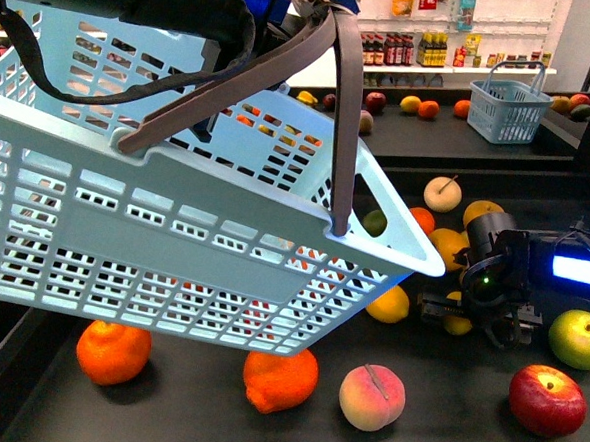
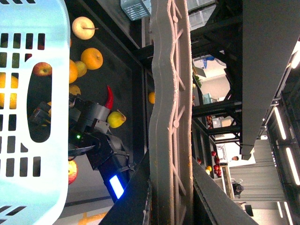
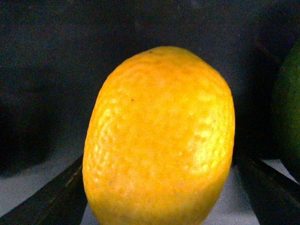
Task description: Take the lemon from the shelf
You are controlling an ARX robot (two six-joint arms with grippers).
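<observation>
The lemon (image 3: 159, 140), bright yellow and dimpled, fills the right wrist view, with a dark finger (image 3: 51, 201) at each side of it. In the front view my right gripper (image 1: 456, 316) is shut on the lemon (image 1: 458, 325), low over the shelf (image 1: 443, 415), a black tray, at the right. My left gripper (image 2: 171, 187) is shut on the grey basket handle (image 2: 171, 93). The light blue basket (image 1: 174, 234) hangs tilted from it, covering the left half of the front view. The left gripper itself is at the top edge of the front view.
Two oranges (image 1: 114, 352) (image 1: 280, 378), a peach (image 1: 371, 397), a red apple (image 1: 548, 400) and a green apple (image 1: 579, 339) lie on the tray near the front. Another yellow fruit (image 1: 388, 304) sits under the basket's corner. A second blue basket (image 1: 509, 111) stands at the back right.
</observation>
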